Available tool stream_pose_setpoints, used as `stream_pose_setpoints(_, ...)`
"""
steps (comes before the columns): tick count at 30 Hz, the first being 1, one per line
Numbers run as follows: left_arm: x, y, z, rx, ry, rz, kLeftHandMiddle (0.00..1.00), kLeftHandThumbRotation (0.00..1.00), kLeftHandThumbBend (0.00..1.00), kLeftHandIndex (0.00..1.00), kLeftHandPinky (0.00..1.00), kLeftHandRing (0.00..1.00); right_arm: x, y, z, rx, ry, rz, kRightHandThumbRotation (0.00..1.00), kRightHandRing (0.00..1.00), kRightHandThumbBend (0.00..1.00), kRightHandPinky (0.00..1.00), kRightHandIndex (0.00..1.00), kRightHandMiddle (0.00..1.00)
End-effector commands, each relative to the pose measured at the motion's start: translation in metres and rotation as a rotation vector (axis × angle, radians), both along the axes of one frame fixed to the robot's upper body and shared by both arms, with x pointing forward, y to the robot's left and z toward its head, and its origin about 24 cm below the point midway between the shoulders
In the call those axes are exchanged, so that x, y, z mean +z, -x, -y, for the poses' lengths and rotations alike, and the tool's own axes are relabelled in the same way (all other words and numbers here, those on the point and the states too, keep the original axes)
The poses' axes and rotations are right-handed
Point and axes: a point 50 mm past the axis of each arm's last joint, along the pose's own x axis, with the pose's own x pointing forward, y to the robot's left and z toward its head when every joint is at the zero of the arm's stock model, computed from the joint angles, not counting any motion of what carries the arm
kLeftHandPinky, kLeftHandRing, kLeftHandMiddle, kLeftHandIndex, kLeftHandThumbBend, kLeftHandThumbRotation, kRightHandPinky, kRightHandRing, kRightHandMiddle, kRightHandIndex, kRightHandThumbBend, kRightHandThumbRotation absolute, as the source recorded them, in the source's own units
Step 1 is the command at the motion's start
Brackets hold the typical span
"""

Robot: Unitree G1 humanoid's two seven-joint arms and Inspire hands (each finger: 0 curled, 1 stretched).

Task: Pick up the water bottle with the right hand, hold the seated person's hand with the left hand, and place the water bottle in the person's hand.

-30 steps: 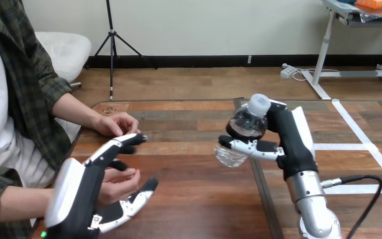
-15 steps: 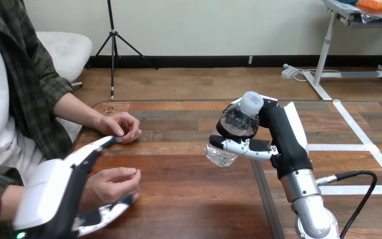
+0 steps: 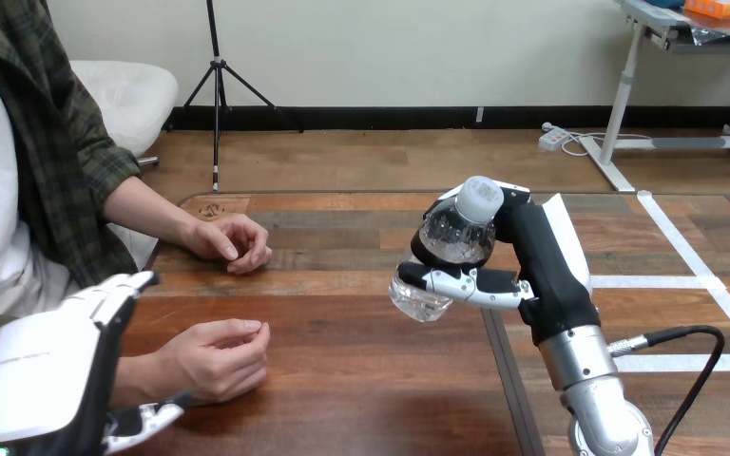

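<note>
- Presently the right hand (image 3: 544, 271) is raised above the tabletop (image 3: 361, 370), at the middle right of the head view, on a silver forearm that enters from the bottom edge.
- Its fingers (image 3: 461, 281) are curled round the water bottle (image 3: 451, 237) and grip it about the middle.
- The water bottle is clear, with a white cap (image 3: 481, 198). It is tilted: the cap points up and to the right, the base down and to the left. It is clear of the tabletop.
- The left hand (image 3: 43, 370) is at the lower left corner, with the white shell of its back toward the camera.
- Its fingers (image 3: 119, 288) are straight and spread from the thumb (image 3: 147, 421), closed on nothing. The fingers lie on the far side of the person's forearm and the thumb on the near side. Whether either touches the forearm cannot be told.
- The person's nearer hand (image 3: 217, 356) rests on the tabletop just beyond the left hand, loosely curled and holding nothing.
- The person's farther hand (image 3: 233, 239) rests on the tabletop near the far left corner, also loosely curled.
- The water bottle is well apart from both of the person's hands, to their right.
</note>
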Motion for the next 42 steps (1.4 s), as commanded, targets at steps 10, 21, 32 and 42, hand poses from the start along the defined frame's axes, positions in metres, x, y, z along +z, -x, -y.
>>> stream_pose_setpoints(10,0.016,-0.011,-0.003,0.077,-0.196,-0.002,0.89,0.12,0.95,0.85,0.82,0.89,0.025,-0.005,-0.002,0.034,-0.019,0.103,0.00,0.40,0.73,0.37,0.44,0.44)
stream_pose_setpoints(21,0.011,-0.017,-0.005,0.123,-0.265,-0.086,0.92,0.10,0.98,0.87,0.89,0.93,0.024,-0.004,-0.002,0.045,-0.011,0.092,0.00,0.40,0.73,0.36,0.44,0.44)
stream_pose_setpoints(32,0.005,-0.024,-0.005,0.125,-0.284,-0.167,0.93,0.09,0.98,0.87,0.95,0.95,0.023,-0.004,-0.001,0.055,-0.006,0.080,0.00,0.40,0.73,0.38,0.45,0.44)
stream_pose_setpoints(42,0.001,-0.030,-0.002,0.124,-0.293,-0.272,0.91,0.06,0.94,0.85,0.97,0.93,0.022,-0.005,-0.001,0.058,-0.004,0.077,0.00,0.41,0.73,0.38,0.45,0.44)
